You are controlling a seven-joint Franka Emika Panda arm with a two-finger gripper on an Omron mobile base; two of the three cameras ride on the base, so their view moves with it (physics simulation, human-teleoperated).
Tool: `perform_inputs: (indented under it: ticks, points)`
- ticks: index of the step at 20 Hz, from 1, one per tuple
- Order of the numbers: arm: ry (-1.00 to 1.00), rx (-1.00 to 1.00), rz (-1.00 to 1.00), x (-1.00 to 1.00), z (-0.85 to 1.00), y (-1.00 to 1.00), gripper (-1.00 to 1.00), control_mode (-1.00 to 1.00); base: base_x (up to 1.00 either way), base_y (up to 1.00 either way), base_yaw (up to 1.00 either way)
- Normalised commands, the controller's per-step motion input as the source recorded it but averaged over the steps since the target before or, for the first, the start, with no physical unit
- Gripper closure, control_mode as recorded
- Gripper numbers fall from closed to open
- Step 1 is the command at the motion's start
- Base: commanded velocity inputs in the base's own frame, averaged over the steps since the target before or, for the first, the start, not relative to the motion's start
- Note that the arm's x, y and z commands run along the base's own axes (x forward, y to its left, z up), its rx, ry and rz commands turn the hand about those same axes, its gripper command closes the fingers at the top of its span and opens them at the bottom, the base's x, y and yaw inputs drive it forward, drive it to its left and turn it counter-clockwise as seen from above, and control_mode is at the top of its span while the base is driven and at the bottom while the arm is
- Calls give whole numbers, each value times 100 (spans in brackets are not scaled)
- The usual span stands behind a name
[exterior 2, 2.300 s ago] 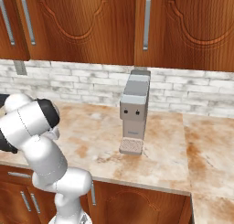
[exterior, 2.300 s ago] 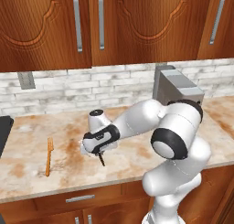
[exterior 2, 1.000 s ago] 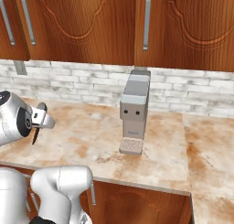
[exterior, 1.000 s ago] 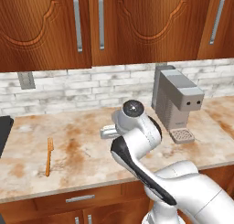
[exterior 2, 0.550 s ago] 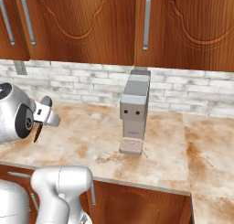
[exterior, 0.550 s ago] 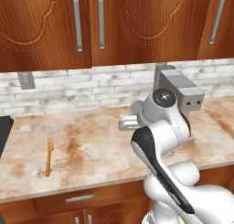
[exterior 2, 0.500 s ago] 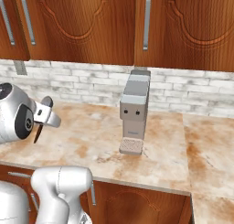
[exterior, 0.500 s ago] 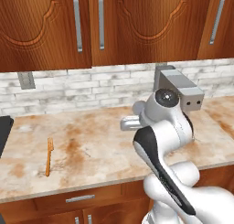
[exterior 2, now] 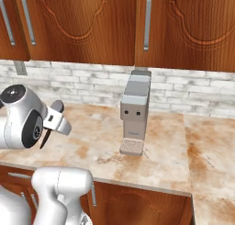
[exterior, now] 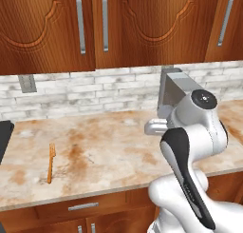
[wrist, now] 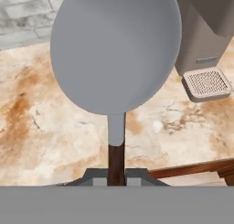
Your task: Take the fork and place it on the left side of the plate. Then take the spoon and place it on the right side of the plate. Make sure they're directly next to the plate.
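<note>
My gripper [wrist: 116, 175] is shut on the spoon [wrist: 114, 49]. The thin dark handle is pinched between the fingertips, and the round grey bowl sticks out ahead, held above the counter. In the right base view the hand [exterior 2: 58, 119] hangs over the counter's left part, left of the coffee machine. In the left base view the hand [exterior: 155, 127] peeks out from behind the arm. The orange fork [exterior: 50, 161] lies flat on the counter far to the left, near the front edge, well away from the gripper. The plate is out of view.
A grey coffee machine [exterior: 178, 92] [exterior 2: 135, 114] stands at the back against the brick wall, its drip tray [wrist: 205, 83] close on the right of the spoon. A dark object [exterior: 3, 137] sits at the counter's left end. Wooden cabinets hang above.
The arm has swung right from above the counter's middle toward the coffee machine, carrying the spoon. The fork has stayed where it was.
</note>
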Motion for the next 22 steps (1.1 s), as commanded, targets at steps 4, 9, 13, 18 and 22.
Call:
perform_inputs:
  ticks: [4,9,13,18,22]
  points:
    - [0,0,0,0,2,-5,100,100,-16,-2,0]
    - [0,0,0,0,0,0,100,100,-68,21,0]
    - [0,0,0,0,0,0,100,100,-84,74,7]
    - [0,0,0,0,0,0,100,100,-59,100,25]
    - [0,0,0,0,0,0,100,100,-35,100,33]
